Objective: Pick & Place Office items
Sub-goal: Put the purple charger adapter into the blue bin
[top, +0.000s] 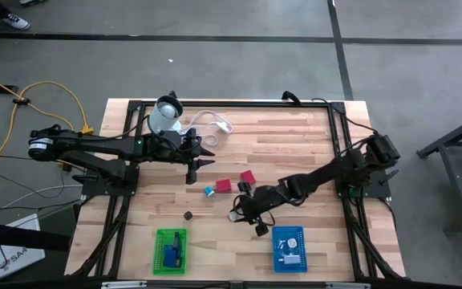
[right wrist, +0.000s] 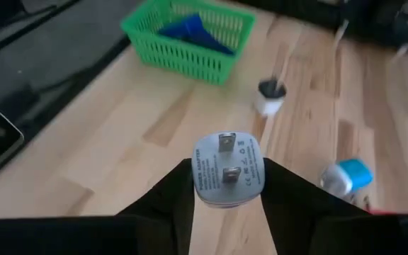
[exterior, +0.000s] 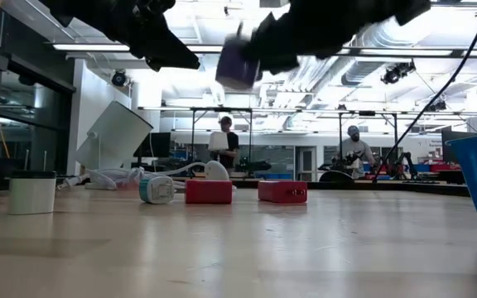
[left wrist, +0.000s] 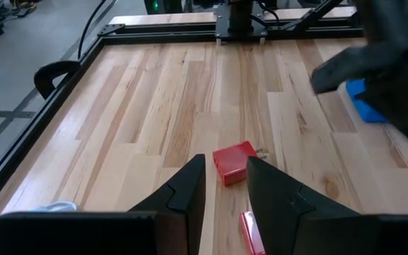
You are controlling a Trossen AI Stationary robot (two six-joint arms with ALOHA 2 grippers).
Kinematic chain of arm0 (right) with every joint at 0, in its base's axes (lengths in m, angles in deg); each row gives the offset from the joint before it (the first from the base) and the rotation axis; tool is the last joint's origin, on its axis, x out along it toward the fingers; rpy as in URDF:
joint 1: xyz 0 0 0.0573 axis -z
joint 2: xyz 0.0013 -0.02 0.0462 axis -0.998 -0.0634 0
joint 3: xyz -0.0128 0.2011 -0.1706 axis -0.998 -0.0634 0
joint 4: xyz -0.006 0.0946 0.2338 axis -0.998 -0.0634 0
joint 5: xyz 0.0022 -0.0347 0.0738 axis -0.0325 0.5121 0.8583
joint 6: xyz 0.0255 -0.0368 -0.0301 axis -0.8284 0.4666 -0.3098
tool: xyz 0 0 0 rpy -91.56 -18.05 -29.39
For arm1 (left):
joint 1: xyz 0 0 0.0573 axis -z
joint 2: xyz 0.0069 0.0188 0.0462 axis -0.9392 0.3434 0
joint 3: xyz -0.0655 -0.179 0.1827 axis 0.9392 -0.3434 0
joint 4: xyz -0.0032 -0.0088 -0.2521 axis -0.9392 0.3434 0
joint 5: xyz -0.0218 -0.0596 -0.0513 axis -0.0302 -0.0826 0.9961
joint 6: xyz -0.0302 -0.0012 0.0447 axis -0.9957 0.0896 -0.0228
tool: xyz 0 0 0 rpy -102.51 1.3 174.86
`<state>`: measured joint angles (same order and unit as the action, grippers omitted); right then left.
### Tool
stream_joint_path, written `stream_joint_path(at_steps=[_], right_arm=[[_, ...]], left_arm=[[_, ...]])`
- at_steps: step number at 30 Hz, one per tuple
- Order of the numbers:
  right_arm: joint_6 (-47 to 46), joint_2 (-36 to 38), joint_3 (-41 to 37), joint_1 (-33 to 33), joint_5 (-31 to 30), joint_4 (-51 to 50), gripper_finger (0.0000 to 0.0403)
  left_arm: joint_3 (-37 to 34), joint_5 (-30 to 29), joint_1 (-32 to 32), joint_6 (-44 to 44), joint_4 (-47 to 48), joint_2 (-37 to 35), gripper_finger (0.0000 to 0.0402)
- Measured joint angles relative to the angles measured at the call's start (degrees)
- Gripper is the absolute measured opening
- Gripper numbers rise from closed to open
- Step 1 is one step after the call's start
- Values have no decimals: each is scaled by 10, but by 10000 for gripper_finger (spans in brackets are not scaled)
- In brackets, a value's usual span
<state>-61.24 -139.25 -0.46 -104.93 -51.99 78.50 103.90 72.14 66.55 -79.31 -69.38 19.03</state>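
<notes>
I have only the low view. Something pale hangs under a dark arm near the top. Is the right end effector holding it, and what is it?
Observer: Yes. In the right wrist view, the right end effector is shut on a pale grey rounded plastic plug adapter. Its two metal prongs face the camera.
Operator: Where over the table is it?
Observer: From above, it hangs between the small green plastic basket and the blue plastic basket, nearer the blue one.
Operator: Is the green basket empty?
Observer: No, a blue piece already lies inside it.
</notes>
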Motion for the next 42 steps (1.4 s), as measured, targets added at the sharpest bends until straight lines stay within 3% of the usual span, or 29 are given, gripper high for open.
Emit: stream_joint_path(at_steps=[14,22,35,42], right_arm=[[-1,20,0,-36,-21,-21,129],[-16,65,0,-97,-49,-115,128],[-176,124,0,-225,-86,-264,128],[-219,126,0,-270,-83,-283,128]], left_arm=[[0,0,0,0,-3,0,98],[0,0,0,0,-2,0,98],[0,0,0,0,-2,0,98],[0,0,0,0,-2,0,98]])
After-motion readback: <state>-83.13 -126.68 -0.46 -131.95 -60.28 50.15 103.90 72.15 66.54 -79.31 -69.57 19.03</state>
